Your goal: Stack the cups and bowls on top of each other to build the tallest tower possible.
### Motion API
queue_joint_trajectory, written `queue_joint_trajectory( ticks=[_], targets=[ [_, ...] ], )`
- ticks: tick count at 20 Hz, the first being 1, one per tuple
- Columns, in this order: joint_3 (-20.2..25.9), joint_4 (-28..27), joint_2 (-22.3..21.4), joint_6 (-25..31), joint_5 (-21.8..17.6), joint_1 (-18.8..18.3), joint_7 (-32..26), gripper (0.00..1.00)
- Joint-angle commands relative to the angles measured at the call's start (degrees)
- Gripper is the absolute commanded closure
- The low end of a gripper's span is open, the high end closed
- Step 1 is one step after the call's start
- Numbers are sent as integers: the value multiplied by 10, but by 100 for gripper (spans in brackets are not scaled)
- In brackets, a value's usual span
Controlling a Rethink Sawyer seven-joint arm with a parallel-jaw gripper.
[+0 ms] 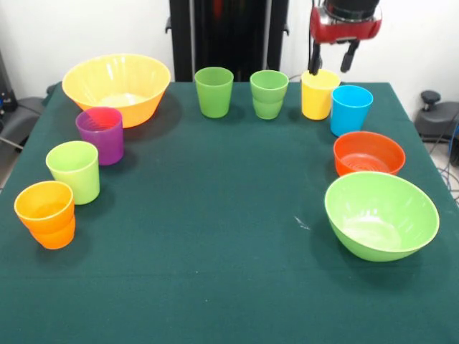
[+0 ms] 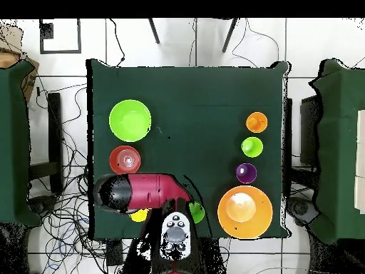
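- The gripper [image 1: 332, 63] is being held open in the air near the yellow cup [image 1: 318, 94], both fingers clear of its rim.
- The cup is being shown as small, plain and upright.
- The blue cup [image 1: 351, 109] is being kept just beside it.

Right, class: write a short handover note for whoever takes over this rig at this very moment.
Claw: open, empty, fingers in the air near the yellow cup.
Blue cup stands beside the yellow one; two green cups along the same edge.
Purple cup, lime cup and orange cup run down one side, near the large orange bowl.
Red-orange bowl and lime-green bowl opposite.
Done: no tower yet.
Left: all the stacking.
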Motion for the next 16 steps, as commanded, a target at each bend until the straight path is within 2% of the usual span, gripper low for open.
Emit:
queue_joint_trajectory(
  ticks=[1, 3, 6, 8, 12, 16],
  targets=[
    [25, -54, 70, -43, -12, -8, 73, 0],
    [32, -35, 48, -41, -12, -18, 60, 0],
    [48, 4, -17, -8, 1, -31, 42, 0],
    [49, 7, -41, 18, 4, -30, 39, 0],
    [46, -4, -43, 35, 2, -30, 43, 0],
    [52, 15, -68, 41, 0, -43, 27, 0]
  ],
)
